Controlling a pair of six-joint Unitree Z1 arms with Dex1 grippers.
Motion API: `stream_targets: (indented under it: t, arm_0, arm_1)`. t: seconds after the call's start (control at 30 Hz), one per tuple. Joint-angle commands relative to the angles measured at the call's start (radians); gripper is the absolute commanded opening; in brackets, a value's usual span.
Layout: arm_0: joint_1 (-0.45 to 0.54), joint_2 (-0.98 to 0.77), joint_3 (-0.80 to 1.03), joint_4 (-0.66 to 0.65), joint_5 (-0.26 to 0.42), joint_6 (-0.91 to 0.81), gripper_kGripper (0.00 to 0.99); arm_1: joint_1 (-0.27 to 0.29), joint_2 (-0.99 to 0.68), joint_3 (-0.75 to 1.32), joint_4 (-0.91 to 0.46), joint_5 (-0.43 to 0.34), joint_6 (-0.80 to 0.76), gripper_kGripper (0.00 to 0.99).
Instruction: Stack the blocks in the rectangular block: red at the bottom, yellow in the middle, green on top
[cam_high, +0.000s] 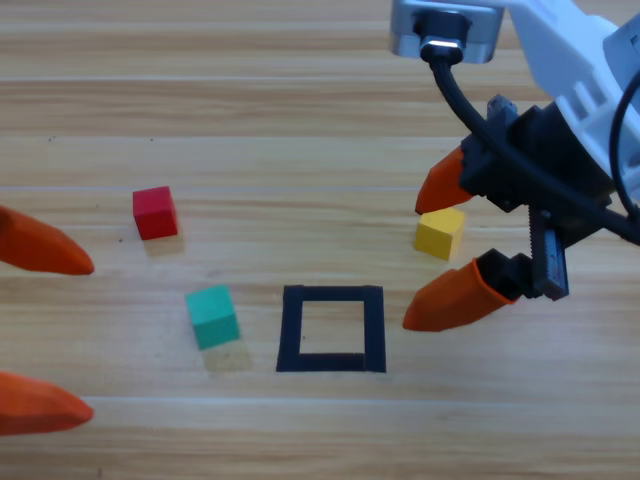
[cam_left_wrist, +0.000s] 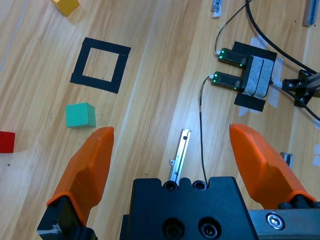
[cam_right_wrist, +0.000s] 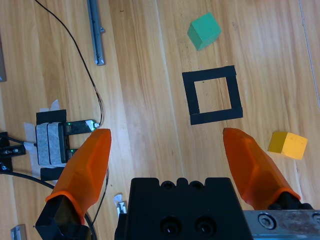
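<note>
The red cube (cam_high: 155, 212) sits at the left on the table, with the green cube (cam_high: 212, 316) below and to its right. The black tape square (cam_high: 332, 328) lies in the middle with nothing inside it. The yellow cube (cam_high: 440, 233) rests up and to the right of the square. My right gripper (cam_high: 413, 265) hangs open over the yellow cube's area. In the right wrist view the yellow cube (cam_right_wrist: 287, 145) lies outside the right jaw, and the tape square (cam_right_wrist: 212, 95) and green cube (cam_right_wrist: 204, 31) lie ahead. My left gripper (cam_high: 90, 337) waits open at the left edge, holding nothing.
The left wrist view shows a black cable, circuit boards (cam_left_wrist: 240, 70) with green lights taped down, and a metal strip (cam_left_wrist: 180, 152). The right wrist view shows another metal strip (cam_right_wrist: 96, 32) and a taped board (cam_right_wrist: 60, 137).
</note>
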Motion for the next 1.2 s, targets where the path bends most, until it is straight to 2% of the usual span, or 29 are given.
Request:
stream_targets:
  t: [0.03, 0.2, 0.3, 0.37, 0.47, 0.67, 0.77, 0.87, 1.0, 1.1, 1.13, 1.2]
  arm_0:
    - [-0.019, 0.016, 0.028, -0.017, 0.005, 0.001, 0.99]
    - [-0.019, 0.018, 0.034, -0.022, 0.004, -0.001, 0.99]
    - [-0.019, 0.019, 0.033, -0.029, 0.015, -0.021, 0.99]
    - [-0.019, 0.021, 0.033, -0.046, 0.045, -0.071, 0.99]
    - [-0.019, 0.007, 0.034, -0.111, 0.104, -0.217, 0.99]
    - [-0.019, -0.005, 0.082, -0.193, 0.367, -0.481, 0.99]
    - [-0.018, -0.03, 0.12, -0.227, 0.381, -0.515, 0.99]
    - [-0.018, -0.048, 0.114, -0.226, 0.366, -0.585, 0.99]
    - [-0.018, -0.004, 0.065, -0.209, 0.383, -0.697, 0.99]
    - [-0.018, 0.099, -0.024, -0.118, 0.443, -0.817, 0.99]
    - [-0.018, 0.131, -0.052, -0.082, 0.45, -0.86, 0.99]
    - [-0.018, 0.18, -0.102, -0.031, 0.473, -0.921, 0.99]
  arm_1:
    - [0.026, 0.019, 0.008, -0.01, -0.025, 0.01, 0.985]
    - [0.026, 0.005, 0.027, -0.01, -0.036, 0.025, 0.985]
    - [0.02, 0.004, 0.038, -0.013, -0.099, 0.088, 0.985]
    - [0.002, 0.015, 0.041, -0.03, -0.149, 0.15, 0.982]
    - [-0.007, 0.053, 0.041, -0.07, -0.294, 0.263, 0.979]
    - [-0.007, 0.234, -0.033, -0.105, -0.603, 0.547, 0.986]
    - [-0.009, 0.352, -0.1, -0.085, -0.697, 0.633, 0.986]
    - [-0.014, 0.427, -0.186, 0.002, -0.803, 0.739, 0.986]
    - [-0.026, 0.46, -0.234, 0.04, -0.856, 0.858, 0.986]
    - [-0.029, 0.504, -0.354, 0.183, -0.852, 1.039, 0.986]
    - [-0.038, 0.536, -0.421, 0.269, -0.852, 1.104, 0.986]
    - [-0.058, 0.59, -0.527, 0.369, -0.814, 1.17, 0.986]
